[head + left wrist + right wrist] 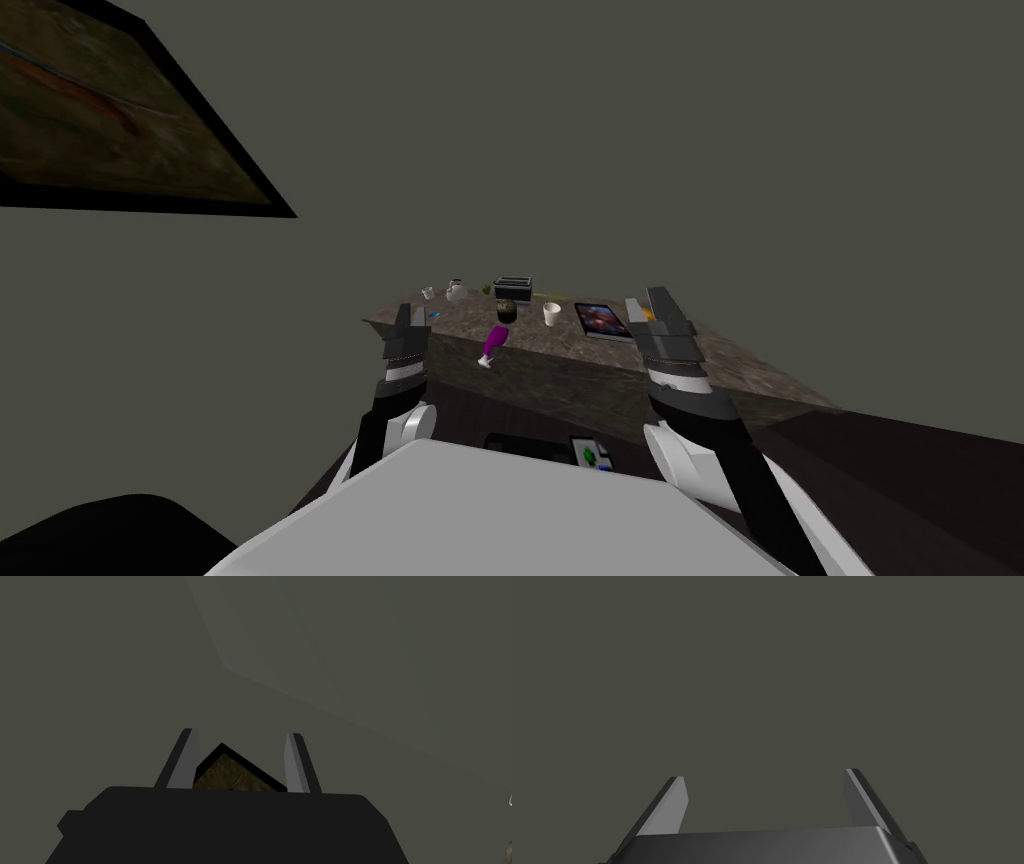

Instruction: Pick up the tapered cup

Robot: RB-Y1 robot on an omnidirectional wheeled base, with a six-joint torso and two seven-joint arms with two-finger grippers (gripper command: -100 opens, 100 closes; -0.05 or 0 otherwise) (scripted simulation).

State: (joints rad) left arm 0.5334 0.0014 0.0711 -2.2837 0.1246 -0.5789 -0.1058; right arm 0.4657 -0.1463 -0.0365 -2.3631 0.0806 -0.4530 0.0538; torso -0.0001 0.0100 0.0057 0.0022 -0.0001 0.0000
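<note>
White upright tapered cup [551, 313] stands on the mottled counter [722, 366] ahead, seemingly nearer the right gripper [648, 301] than the left gripper [410, 313]; both gape empty

Cup [551, 313] on the counter [720, 365], book [603, 320] just right, toaster [513, 289] behind-left (nearer the wall [600, 150])

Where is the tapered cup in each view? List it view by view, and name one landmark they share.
Head view: white tapered cup on the stone counter, between the dark jar and the book.
Left wrist view: not in it; open left claw faces the wall.
Right wrist view: not in it; open right claw likewise.
Shared landmark: the grey-green wall.
</note>
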